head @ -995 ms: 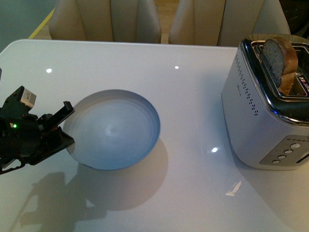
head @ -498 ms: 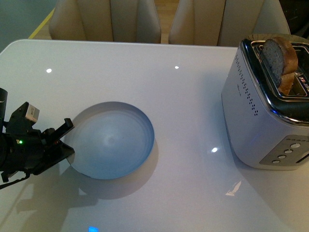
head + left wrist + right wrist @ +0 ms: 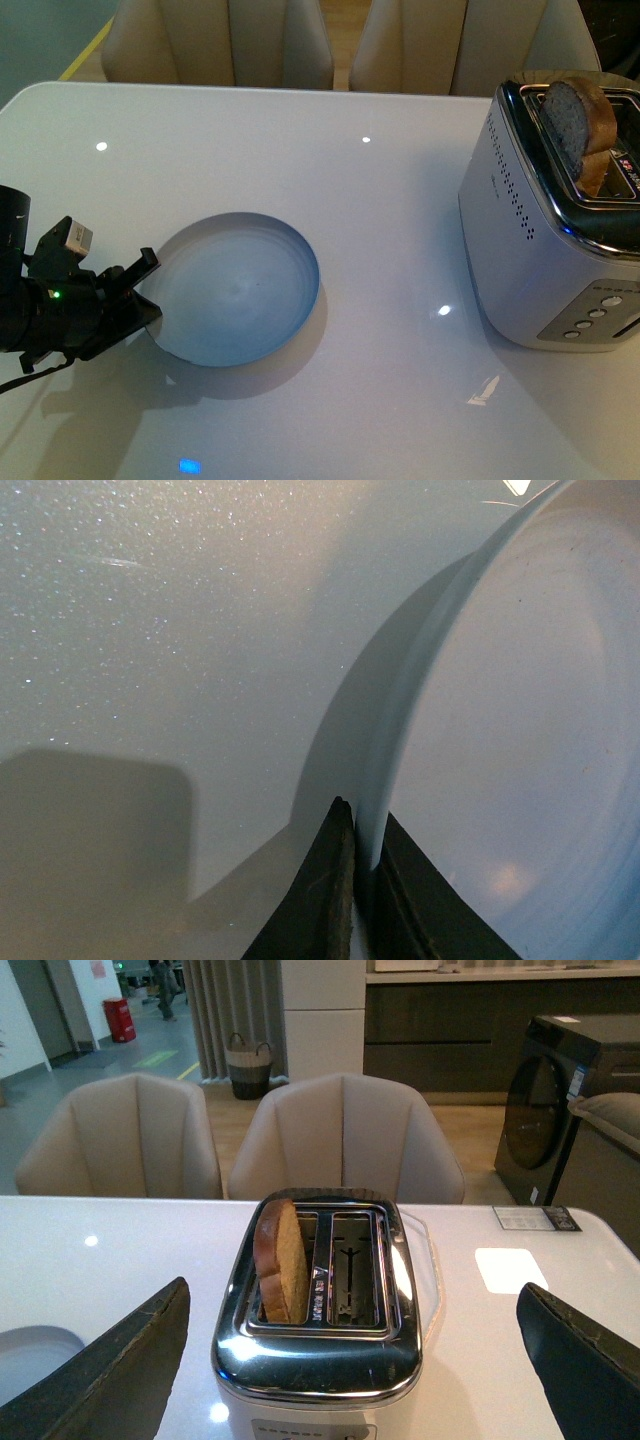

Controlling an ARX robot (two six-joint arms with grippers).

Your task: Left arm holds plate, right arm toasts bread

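My left gripper (image 3: pixel 148 290) is starting to open on the left rim of the pale blue-white plate (image 3: pixel 240 290), which it is setting down on the white table at front left. In the left wrist view the two dark jaws are on either side of the plate's edge (image 3: pixel 372 810), and the left gripper (image 3: pixel 362 845) shows only its tips. A slice of bread (image 3: pixel 582 125) stands upright, half out of one slot of the silver toaster (image 3: pixel 545 240) at the right. In the right wrist view the bread (image 3: pixel 280 1275) stands in one slot, and my right gripper (image 3: pixel 355 1335) is open, its fingers wide on either side of the toaster (image 3: pixel 320 1350).
The toaster's other slot (image 3: pixel 352 1270) is empty. Two beige chairs (image 3: pixel 330 45) stand behind the table's far edge. A small white card (image 3: pixel 535 1218) lies on the table behind the toaster. The table's rounded left corner (image 3: pixel 25 95) is near the left arm.
The left gripper has moved slightly right and lower with the plate, which now looks smaller and closer to the table. The bread and toaster have not moved.
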